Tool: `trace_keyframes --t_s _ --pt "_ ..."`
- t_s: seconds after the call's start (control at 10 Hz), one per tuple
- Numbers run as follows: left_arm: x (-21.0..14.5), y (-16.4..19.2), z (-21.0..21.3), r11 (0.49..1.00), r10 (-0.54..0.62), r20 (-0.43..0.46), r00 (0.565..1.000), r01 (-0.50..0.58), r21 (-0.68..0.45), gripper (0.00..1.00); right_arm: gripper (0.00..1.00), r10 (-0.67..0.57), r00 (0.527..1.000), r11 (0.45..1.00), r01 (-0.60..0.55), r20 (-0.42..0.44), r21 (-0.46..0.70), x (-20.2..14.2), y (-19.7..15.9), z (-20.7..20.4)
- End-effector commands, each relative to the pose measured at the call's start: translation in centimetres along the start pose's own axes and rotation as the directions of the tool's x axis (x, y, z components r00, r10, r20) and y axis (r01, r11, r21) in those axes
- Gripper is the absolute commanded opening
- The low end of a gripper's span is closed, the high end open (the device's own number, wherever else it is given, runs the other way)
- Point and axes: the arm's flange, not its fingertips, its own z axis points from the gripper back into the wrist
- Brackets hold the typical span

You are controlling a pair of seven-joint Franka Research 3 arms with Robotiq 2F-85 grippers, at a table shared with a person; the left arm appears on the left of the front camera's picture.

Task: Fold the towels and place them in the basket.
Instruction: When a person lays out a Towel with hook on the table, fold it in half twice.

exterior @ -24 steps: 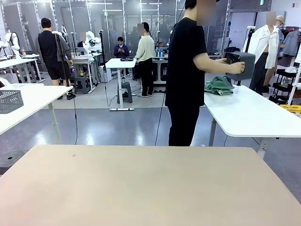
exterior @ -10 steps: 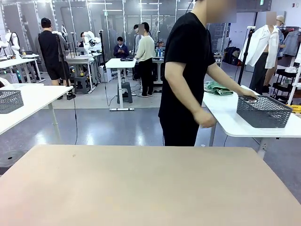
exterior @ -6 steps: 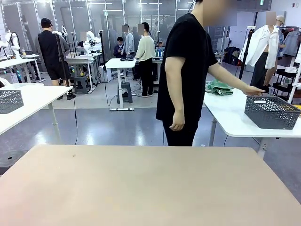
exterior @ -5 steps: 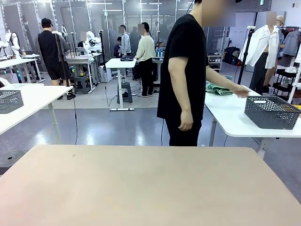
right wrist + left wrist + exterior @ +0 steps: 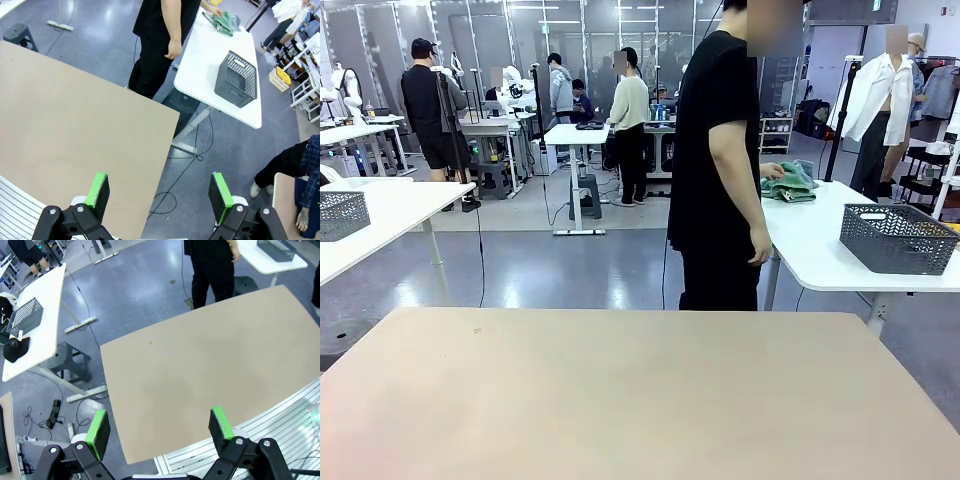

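Standing beyond the beige table (image 5: 620, 390), a person (image 5: 720, 150) is resting a hand (image 5: 772, 172) on the crumpled towels (image 5: 788, 185) on a white table (image 5: 820, 255); the basket (image 5: 898, 238) is sitting there too, apart from them. In the left wrist view, the left gripper (image 5: 160, 427) is hovering above the beige table, jaws spread wide, empty. In the right wrist view, the right gripper (image 5: 158, 192) is hanging over that table's edge, equally wide, empty.

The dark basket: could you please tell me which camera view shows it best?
The right wrist view: it looks down on the whole basket, standing on the white table. The front view gives it side-on at the picture's right edge; the left wrist view catches part of it at the top edge.
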Motion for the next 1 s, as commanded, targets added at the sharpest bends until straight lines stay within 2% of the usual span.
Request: trace_keyframes --t_s 0.0,0.9 --pt "-0.22 -0.07 0.48 1.000 -0.004 0.009 1.000 0.004 0.004 1.00 1.00 -0.001 1.000 1.000 0.001 0.000 0.000 0.33 -0.08 -0.05" --pt "-0.22 -0.07 0.48 1.000 -0.004 0.009 1.000 0.004 0.004 1.00 1.00 -0.001 1.000 1.000 0.001 0.000 0.000 0.33 -0.08 -0.05"
